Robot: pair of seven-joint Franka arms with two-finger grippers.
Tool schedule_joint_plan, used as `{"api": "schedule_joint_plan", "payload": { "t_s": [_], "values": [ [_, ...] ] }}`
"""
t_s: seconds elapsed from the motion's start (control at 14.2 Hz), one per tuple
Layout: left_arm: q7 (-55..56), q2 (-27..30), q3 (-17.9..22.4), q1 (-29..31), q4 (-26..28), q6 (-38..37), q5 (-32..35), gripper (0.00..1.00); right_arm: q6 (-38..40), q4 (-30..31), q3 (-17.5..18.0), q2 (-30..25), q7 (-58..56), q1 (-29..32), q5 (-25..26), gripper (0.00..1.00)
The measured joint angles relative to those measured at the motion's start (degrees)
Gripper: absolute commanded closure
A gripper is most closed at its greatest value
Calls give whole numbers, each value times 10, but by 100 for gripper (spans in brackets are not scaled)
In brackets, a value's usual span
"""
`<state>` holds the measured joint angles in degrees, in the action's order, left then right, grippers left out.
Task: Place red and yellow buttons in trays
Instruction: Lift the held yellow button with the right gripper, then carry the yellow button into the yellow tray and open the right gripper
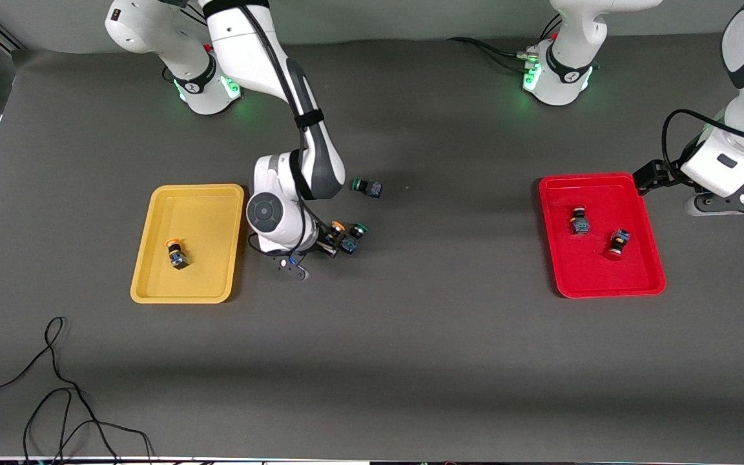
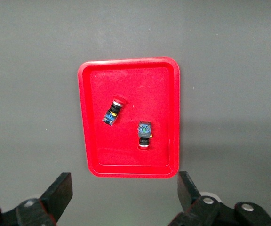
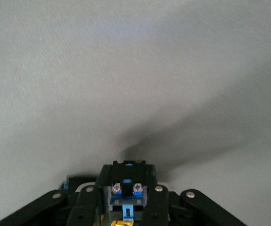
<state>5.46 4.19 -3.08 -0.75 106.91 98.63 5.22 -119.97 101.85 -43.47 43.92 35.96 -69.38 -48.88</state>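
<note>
The yellow tray (image 1: 152,284) lies toward the right arm's end and holds one yellow-capped button (image 1: 176,252). The red tray (image 1: 653,258) lies toward the left arm's end and holds two red-capped buttons (image 1: 579,221) (image 1: 618,243). It also shows in the left wrist view (image 2: 93,155) with both buttons (image 2: 112,112) (image 2: 145,134). My right gripper (image 1: 331,240) is low at the table beside the yellow tray, shut on a second yellow-capped button (image 1: 336,228). In the right wrist view (image 3: 128,175) its blue-black body (image 3: 126,192) sits between the fingers. My left gripper (image 1: 673,185) (image 2: 123,197) is open and empty, up beside the red tray.
A green-capped button (image 1: 354,236) lies right next to the held button. Another green-capped button (image 1: 367,187) lies farther from the front camera, in the middle of the table. Black cables (image 1: 55,387) lie near the front edge at the right arm's end.
</note>
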Motion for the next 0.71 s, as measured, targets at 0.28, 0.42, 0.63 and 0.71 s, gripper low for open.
{"api": "schedule_joint_plan", "payload": {
  "t_s": [0.28,0.42,0.63,0.71],
  "values": [
    [0,0,-3,0,-1,0,0,1,194,-47,-114,-67,-104,8,94,100],
    [0,0,-4,0,-1,0,-1,1,217,-48,-160,-87,-235,16,138,100],
    [0,0,-6,0,-1,0,-1,1,218,-33,-209,-85,-424,38,154,100],
    [0,0,-7,0,-1,0,-1,1,212,-23,-217,-83,-477,51,155,100]
  ]
}}
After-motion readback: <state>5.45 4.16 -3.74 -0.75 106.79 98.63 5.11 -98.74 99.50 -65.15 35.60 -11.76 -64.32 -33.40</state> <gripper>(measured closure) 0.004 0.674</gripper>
